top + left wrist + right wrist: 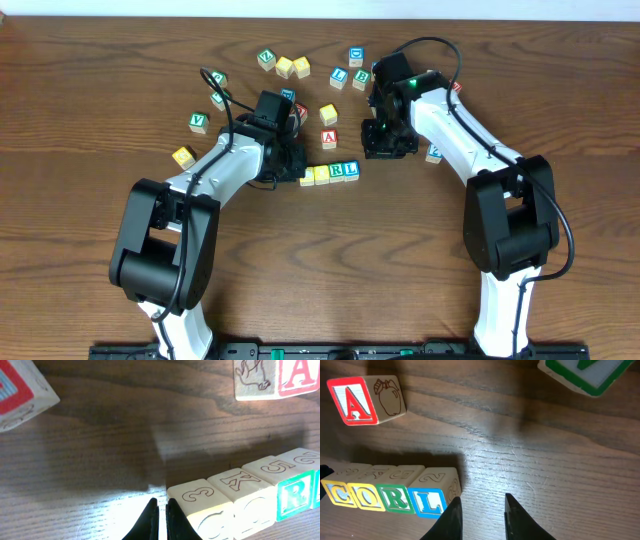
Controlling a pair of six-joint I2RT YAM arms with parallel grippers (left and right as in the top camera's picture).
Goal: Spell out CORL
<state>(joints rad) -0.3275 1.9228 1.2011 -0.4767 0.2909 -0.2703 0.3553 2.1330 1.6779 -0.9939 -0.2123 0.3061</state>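
Four cubes stand in a row reading CORL: the yellow C cube, the yellow O cube, the green R cube and the blue L cube. From overhead the row lies mid-table. My left gripper is shut on nothing, its tips beside the row's left end cube. It sits at the row's left end in the overhead view. My right gripper is open and empty, just right of the L cube, above the wood. In the overhead view it hangs up and to the right of the row.
A red A cube sits just behind the row, with a yellow cube further back. Several loose cubes lie along the back. A green V cube and a yellow cube lie to the left.
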